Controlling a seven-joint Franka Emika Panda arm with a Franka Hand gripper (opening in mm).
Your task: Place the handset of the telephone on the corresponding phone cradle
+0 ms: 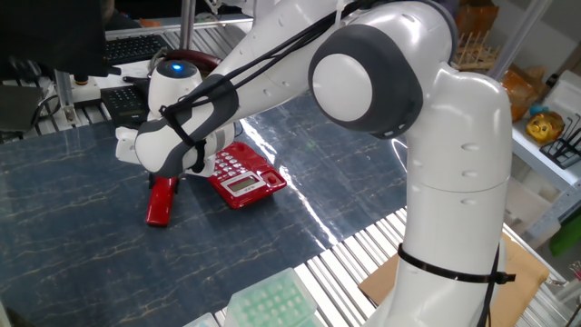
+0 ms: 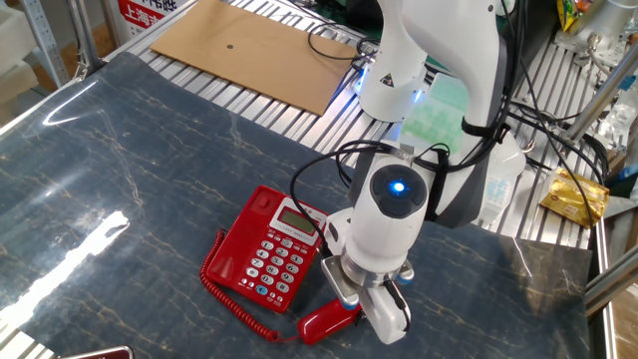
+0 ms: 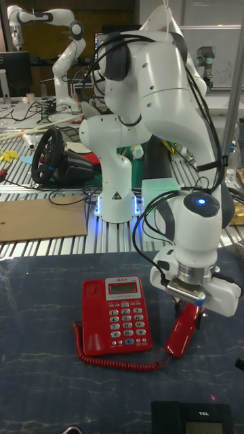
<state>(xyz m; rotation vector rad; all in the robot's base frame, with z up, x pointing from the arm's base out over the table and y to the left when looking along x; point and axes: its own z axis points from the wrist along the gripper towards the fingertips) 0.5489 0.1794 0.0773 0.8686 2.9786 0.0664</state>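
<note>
The bright red telephone (image 3: 115, 315) lies flat on the dark table, with its keypad and display facing up (image 2: 271, 251) (image 1: 241, 178). Its phone cradle (image 3: 91, 313) is the bare recessed strip along the keypad. The red handset (image 3: 180, 333) lies to the right of the base and apart from it, tilted, with its upper end between my fingers (image 2: 325, 321) (image 1: 162, 202). My gripper (image 3: 192, 309) points down and is starting to close around that end, still wide open. A curly red cord (image 3: 115, 360) runs from the base to the handset.
A black phone (image 3: 193, 415) sits at the table's near edge. A cardboard sheet (image 2: 257, 48) lies on the slatted frame beyond the table. A green tray (image 1: 270, 302) lies off the table's edge. My own arm base (image 3: 116, 183) stands behind the telephone.
</note>
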